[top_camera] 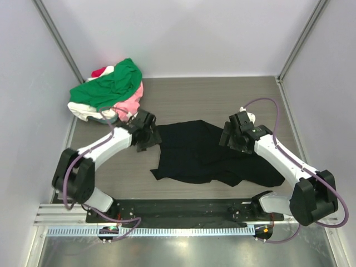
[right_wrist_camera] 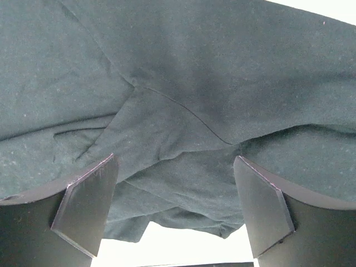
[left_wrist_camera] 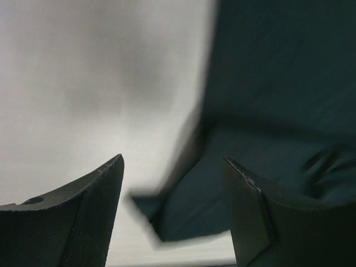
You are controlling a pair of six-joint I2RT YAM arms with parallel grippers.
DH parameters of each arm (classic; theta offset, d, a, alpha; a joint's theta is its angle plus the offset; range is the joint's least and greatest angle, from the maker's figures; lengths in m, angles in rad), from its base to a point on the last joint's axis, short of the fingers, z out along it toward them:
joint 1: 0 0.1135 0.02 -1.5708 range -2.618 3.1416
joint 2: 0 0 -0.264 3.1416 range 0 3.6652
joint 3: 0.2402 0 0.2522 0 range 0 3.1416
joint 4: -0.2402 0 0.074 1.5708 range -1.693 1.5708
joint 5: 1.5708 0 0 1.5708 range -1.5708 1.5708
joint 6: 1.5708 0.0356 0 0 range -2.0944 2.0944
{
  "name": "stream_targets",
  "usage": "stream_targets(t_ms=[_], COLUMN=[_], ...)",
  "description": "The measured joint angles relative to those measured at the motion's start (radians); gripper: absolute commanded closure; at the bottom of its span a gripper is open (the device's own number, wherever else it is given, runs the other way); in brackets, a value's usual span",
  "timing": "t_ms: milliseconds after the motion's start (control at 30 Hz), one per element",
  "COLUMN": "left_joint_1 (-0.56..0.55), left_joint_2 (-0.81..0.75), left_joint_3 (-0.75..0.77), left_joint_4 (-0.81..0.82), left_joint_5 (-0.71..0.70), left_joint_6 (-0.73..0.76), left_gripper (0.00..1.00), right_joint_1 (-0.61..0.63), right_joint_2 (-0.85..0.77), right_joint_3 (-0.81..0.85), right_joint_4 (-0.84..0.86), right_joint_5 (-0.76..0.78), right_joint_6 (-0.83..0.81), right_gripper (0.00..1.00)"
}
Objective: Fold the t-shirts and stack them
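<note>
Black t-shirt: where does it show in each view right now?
Top external: black t-shirt crumpled in the middle of the table.
Left wrist: shirt fills the right side, blurred.
Right wrist: shirt fills nearly the whole frame.
Shared landmark: bare table bordering the shirt's edge.

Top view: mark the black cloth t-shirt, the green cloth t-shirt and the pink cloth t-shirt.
black cloth t-shirt (top_camera: 192, 153), top view, its middle.
green cloth t-shirt (top_camera: 114, 83), top view, its broad top fold.
pink cloth t-shirt (top_camera: 133, 100), top view, its exposed edge.

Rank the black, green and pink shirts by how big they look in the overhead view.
black shirt, spread out
green shirt, bunched up
pink shirt, mostly hidden under the green one, so its real size is unsure
</note>
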Motion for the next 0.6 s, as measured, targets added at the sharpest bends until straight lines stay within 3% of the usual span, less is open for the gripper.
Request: stream_targets(t_ms=[333,433,467,533,600], left_joint_1=[0.081,0.086,0.086,0.086,0.086], left_joint_2=[0.501,0.557,0.578,0.605,0.618], left_joint_3=[0.414,0.502,0.525,0.553,0.555], left_joint_4=[0.080,0.068,0.074,0.080,0.094], left_joint_5=[-0.018,-0.019,-0.017,-0.016,-0.005], left_joint_6=[0.084,0.092,0.095,0.096,0.095], left_gripper=[0.32,0.37,0.41,0.69,0.83], right_joint_1=[-0.074,-0.083,-0.083,-0.083,-0.083], right_joint_2=[-0.100,-0.119,-0.120,-0.117,-0.113], right_joint_3=[-0.057,-0.057,-0.056,-0.056,-0.053], right_joint_4=[-0.003,-0.005,-0.005,-0.006,-0.007], right_joint_5=[0.023,0.020,0.017,0.012,0.011], right_joint_6=[-0.055,-0.063,-0.064,-0.067,-0.069], right_gripper=[0.09,0.09,0.09,0.09,0.09])
